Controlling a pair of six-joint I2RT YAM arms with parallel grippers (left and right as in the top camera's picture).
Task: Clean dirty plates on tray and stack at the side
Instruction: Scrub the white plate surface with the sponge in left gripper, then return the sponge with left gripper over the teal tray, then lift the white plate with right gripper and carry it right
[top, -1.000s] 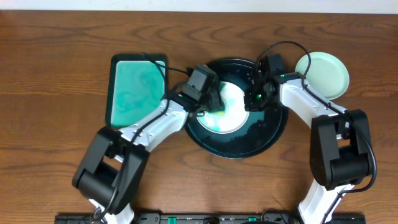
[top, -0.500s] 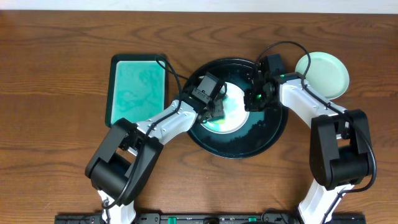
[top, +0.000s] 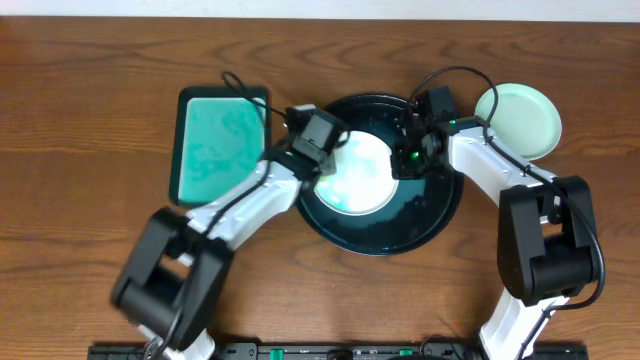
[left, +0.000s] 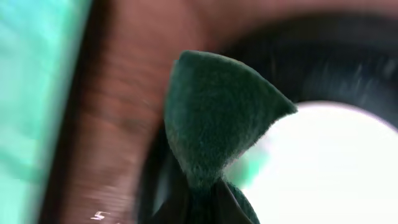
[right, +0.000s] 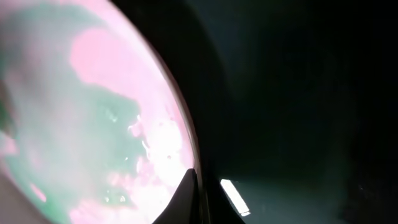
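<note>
Left gripper (top: 330, 165) holds dark green sponge (left: 214, 118) at plate (top: 368, 175) edge, in black tray (top: 440, 215).
Left pinches the sponge tight; right gripper (top: 405, 160) clamped on plate rim.

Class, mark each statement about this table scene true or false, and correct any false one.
1. One plate lies on the black tray. True.
2. Two plates lie on the tray. False: the second plate sits on the table, right of the tray.
3. The left pincer holds a dark green sponge. True.
4. A teal container stands right of the tray. False: the teal dish stands to its left.
</note>
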